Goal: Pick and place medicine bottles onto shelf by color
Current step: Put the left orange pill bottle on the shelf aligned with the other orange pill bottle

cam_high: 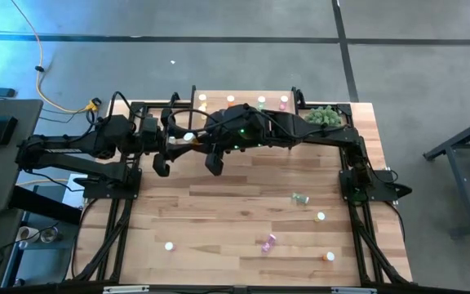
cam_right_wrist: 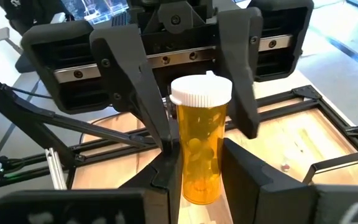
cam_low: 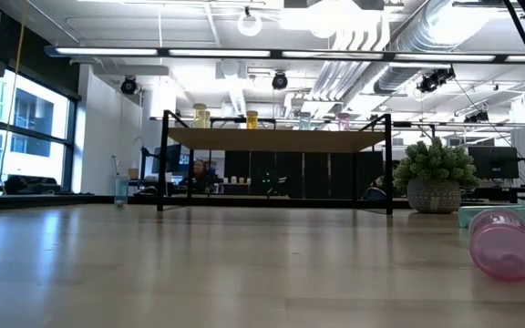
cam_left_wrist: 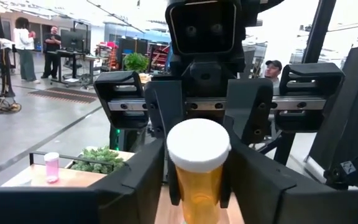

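Your plank-wood table [cam_high: 243, 196] carries the light-wood shelf [cam_low: 276, 139] on thin black legs at its far edge. Above the table, the right hand pinches, and the left [cam_left_wrist: 194, 180] hand is closing on, one translucent orange bottle [cam_right_wrist: 199, 146], white ribbed cap up.

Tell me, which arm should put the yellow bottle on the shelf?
Probably left. The right gripper clasps, and the left gripper is closing on, the translucent yellow white-capped bottle, but the other yellow bottles stand at the raised light-wood shelf's left end, the left arm's side.
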